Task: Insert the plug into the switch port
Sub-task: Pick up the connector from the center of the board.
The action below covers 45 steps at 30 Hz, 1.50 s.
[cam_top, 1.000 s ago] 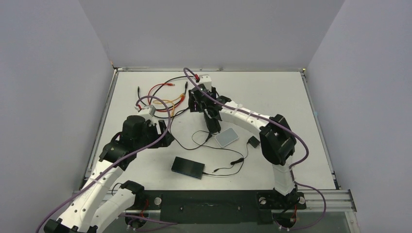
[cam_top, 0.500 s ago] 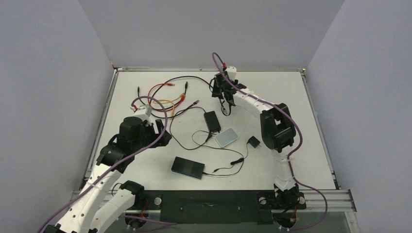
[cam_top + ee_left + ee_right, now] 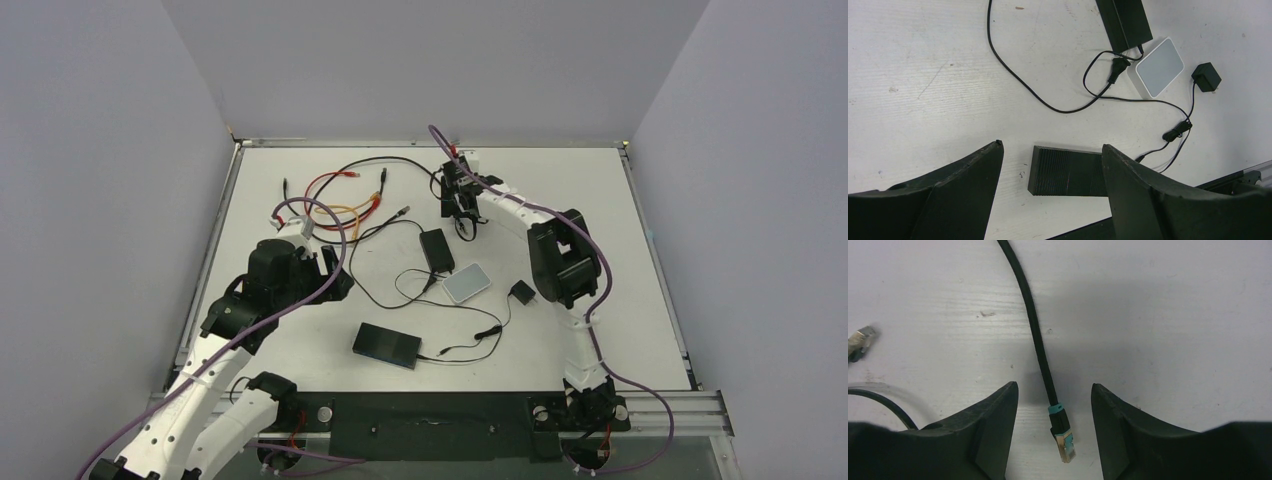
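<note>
The plug point(image 3: 1064, 442) is a small squarish connector, gold-toned metal at the tip, with a teal collar where it joins a smooth round black cable point(image 3: 1033, 325). It lies flat on the scuffed white table point(image 3: 1173, 340), well beyond the switch's far side. Its long axis follows the cable, tip pointing back toward the wrist. The right gripper point(image 3: 1053, 387) straddles it, jaws apart, gripping nothing. The switch point(image 3: 1068, 171) is a flat black box with a finely ribbed top; its ports cannot be made out. The left gripper point(image 3: 1051, 145) hovers over it, wide and empty.
</note>
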Motion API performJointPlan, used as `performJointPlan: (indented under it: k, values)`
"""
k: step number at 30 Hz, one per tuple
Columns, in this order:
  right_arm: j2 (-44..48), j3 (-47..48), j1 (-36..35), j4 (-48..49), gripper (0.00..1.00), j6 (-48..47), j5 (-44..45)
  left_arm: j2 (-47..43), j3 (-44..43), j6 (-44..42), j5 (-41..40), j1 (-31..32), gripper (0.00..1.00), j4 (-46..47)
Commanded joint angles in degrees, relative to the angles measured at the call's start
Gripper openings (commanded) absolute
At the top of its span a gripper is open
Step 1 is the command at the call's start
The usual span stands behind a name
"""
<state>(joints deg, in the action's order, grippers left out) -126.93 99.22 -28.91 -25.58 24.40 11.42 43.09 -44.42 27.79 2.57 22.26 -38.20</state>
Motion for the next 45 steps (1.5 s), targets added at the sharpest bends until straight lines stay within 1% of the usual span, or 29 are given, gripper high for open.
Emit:
performJointPlan:
  k: [1, 4, 11, 14, 16, 17, 19, 22, 27, 36, 42, 45]
  values:
    - [-0.9, 1.7, 0.4, -1.8, 0.51, -1.3, -0.3, -0.8, -1.0, -0.5, -0.5, -0.5, 0.70, 1.2]
    - [-2.0, 2.2, 0.7, -2.5, 0.48, -1.3, -0.5, -1.0, -0.9, -0.4, -0.6, -0.4, 0.70, 1.1]
    - [-3.9, 4.4, 0.9, -3.8, 0.27, -1.7, -2.4, -1.1, -0.9, -0.4, -0.8, -0.5, 0.70, 1.1]
    - [-4.4, 4.8, 0.9, -4.3, 0.23, -1.9, -2.5, -1.1, -0.9, -0.4, -0.7, -0.5, 0.70, 1.2]
    - [-4.4, 4.9, 0.9, -4.5, 0.17, -2.2, -2.2, -1.1, -0.9, -0.4, -0.6, -0.5, 0.70, 1.1]
    - [-4.3, 4.7, 0.9, -4.6, 0.10, -2.3, -2.2, -1.1, -0.9, -0.4, -0.6, -0.5, 0.70, 1.1]
    - [-4.0, 4.3, 0.9, -4.6, 0.00, -2.4, -1.8, -1.1, -0.9, -0.4, -0.5, -0.5, 0.70, 1.1]
    - [-2.4, 3.0, 0.9, -4.0, 0.00, -2.3, -0.2, -1.0, -1.0, -0.5, -0.4, -0.5, 0.70, 1.2]
    - [3.4, 1.6, 0.9, -2.2, 0.00, -2.4, 3.1, -1.3, -1.0, -0.6, -0.4, -0.5, 0.70, 1.1]
    - [15.0, -0.9, 0.3, -0.9, 0.00, -6.1, 13.3, -2.0, -0.8, -0.5, -0.2, -0.5, 0.70, 1.3]
    - [23.1, -0.4, -1.9, -0.4, 0.00, -9.9, 17.0, -1.6, -1.0, -0.7, -0.1, -0.5, 0.70, 1.2]
    - [25.6, 0.8, -4.5, -0.2, 0.00, -12.7, 20.6, -2.0, -1.0, -0.6, -0.6, -0.5, 0.70, 1.2]
